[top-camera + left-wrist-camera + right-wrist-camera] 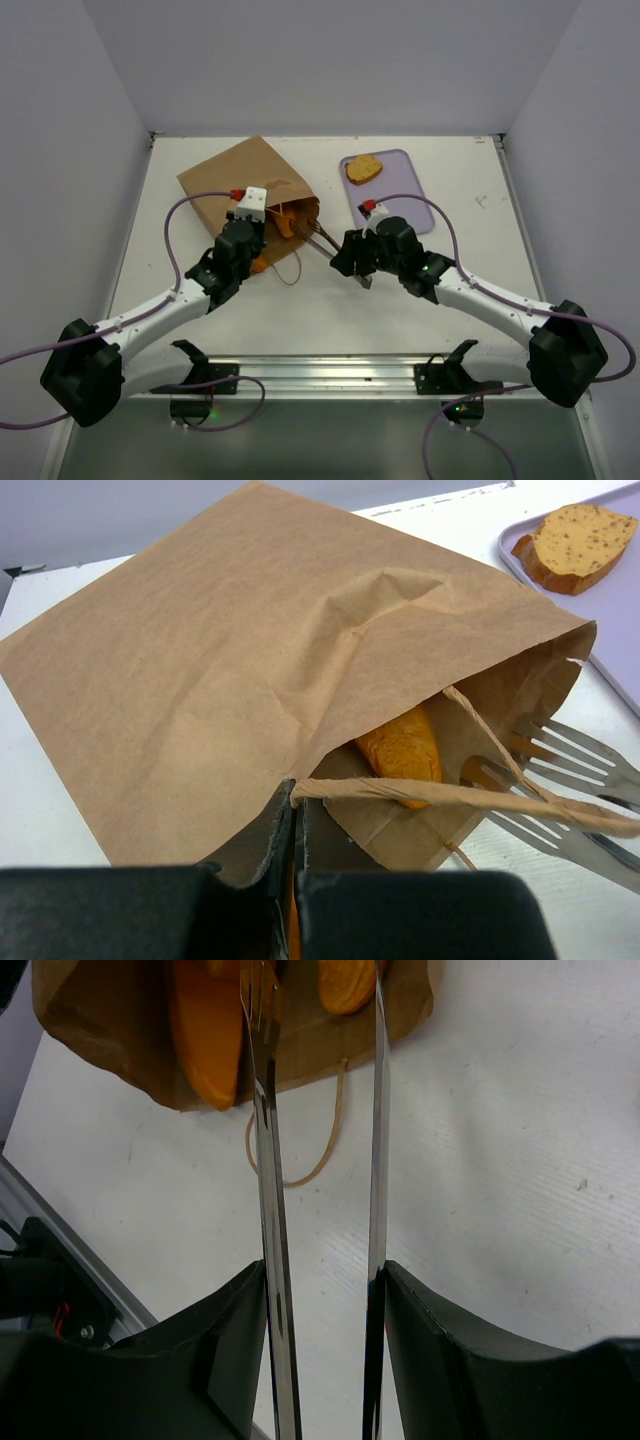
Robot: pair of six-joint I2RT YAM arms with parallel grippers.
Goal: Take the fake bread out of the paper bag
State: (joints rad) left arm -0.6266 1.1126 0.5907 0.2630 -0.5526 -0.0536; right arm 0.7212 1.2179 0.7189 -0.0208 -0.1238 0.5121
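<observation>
Left gripper (295,825) first: we see its two black fingers pressed together, pinching the near lip of the large creased brown paper bag (230,660). The bag lies flat on the white table (500,1160) with its mouth turned toward the other arm. Just ahead of those fingers and a little to their right, inside the mouth, lies a glossy orange-golden fake bread loaf (405,752). Farther ahead and to the right, a seeded tan fake bread slice (580,540) rests on a flat lavender tray (410,205). Our right gripper (322,1270) is clamped on a pair of thin metal tongs (268,1160), one blade against each finger, so its jaws stand partly apart. Straight ahead of it the forked tips reach the bag's mouth, where a second orange piece (205,1030) shows to the left of the left blade. A thin looped string handle (296,1182) lies on the table between the blades, just short of the bag.
</observation>
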